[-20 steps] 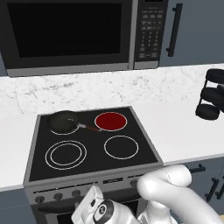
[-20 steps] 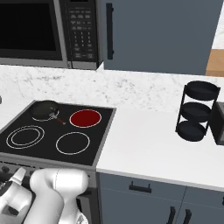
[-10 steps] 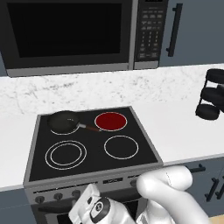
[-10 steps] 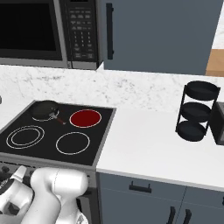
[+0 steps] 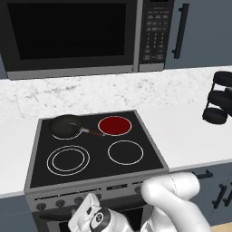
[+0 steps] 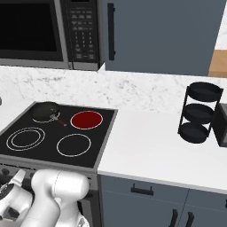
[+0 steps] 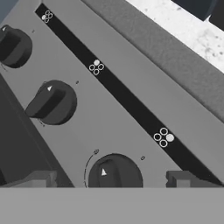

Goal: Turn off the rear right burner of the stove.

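The rear right burner (image 5: pixel 114 125) (image 6: pixel 86 119) glows as a solid red disc on the black glass stove (image 5: pixel 99 156) (image 6: pixel 46 153). My gripper (image 7: pixel 109 179) is open, right in front of the grey knob panel. Its fingertips (image 7: pixel 38 178) stand on either side of a dark round knob (image 7: pixel 114 173) without touching it. Two more knobs (image 7: pixel 52 101) sit further along the panel. From the base, my hand (image 5: pixel 97 218) (image 6: pixel 11 201) hangs low before the stove's front, hiding part of the knob row.
A black frying pan (image 5: pixel 65 126) (image 6: pixel 44 111) rests on the rear left zone. The microwave (image 5: pixel 72 36) (image 6: pixel 35 31) hangs above the stove. A black tiered rack (image 5: pixel 219 97) (image 6: pixel 199 113) stands on the white counter (image 6: pixel 146 142) to the right.
Hardly anything: my hand has edged slightly in front of the knob panel, and the burner stays red.
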### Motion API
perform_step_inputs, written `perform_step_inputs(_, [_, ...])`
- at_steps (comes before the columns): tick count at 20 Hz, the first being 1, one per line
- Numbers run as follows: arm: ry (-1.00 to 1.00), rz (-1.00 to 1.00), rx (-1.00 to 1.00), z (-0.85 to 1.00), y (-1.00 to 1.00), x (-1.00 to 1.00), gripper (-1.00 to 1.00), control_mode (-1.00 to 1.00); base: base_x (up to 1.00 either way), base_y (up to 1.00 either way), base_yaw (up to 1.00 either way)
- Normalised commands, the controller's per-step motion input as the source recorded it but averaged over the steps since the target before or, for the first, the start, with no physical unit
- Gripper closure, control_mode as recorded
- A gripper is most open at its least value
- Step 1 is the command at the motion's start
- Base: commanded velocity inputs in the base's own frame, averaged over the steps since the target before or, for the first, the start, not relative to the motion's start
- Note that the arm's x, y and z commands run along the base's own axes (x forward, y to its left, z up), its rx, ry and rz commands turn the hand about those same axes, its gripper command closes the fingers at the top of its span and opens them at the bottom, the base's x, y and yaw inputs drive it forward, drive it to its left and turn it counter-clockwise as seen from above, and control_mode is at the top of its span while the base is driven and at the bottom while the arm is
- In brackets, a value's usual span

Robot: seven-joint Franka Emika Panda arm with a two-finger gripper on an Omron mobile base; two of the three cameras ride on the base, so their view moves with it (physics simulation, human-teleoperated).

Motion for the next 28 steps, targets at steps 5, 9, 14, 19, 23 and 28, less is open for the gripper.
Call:
perform_step_inputs(5, [-0.04, 0.0, 0.0, -0.23, 0.06, 0.17, -1.0, -1.0, 0.0, 0.0, 0.0])
perform_step_inputs(9, [-0.04, 0.0, 0.0, -0.15, 0.0, 0.3, -1.0, -1.0, 0.0, 0.0, 0.0])
perform_step_inputs(14, [0.0, 0.0, 0.0, -0.01, 0.0, 0.17, -1.0, -1.0, 0.0, 0.0, 0.0])
perform_step_inputs(19, [0.0, 0.0, 0.0, 0.27, 0.0, 0.04, -1.0, -1.0, 0.0, 0.0, 0.0])
perform_step_inputs(23, [-0.03, 0.0, 0.0, 0.25, -0.03, 0.0, -1.0, -1.0, 0.0, 0.0, 0.0])
perform_step_inputs(28, [0.0, 0.01, 0.0, 0.0, -0.06, 0.0, -1.0, -1.0, 0.0, 0.0, 0.0])
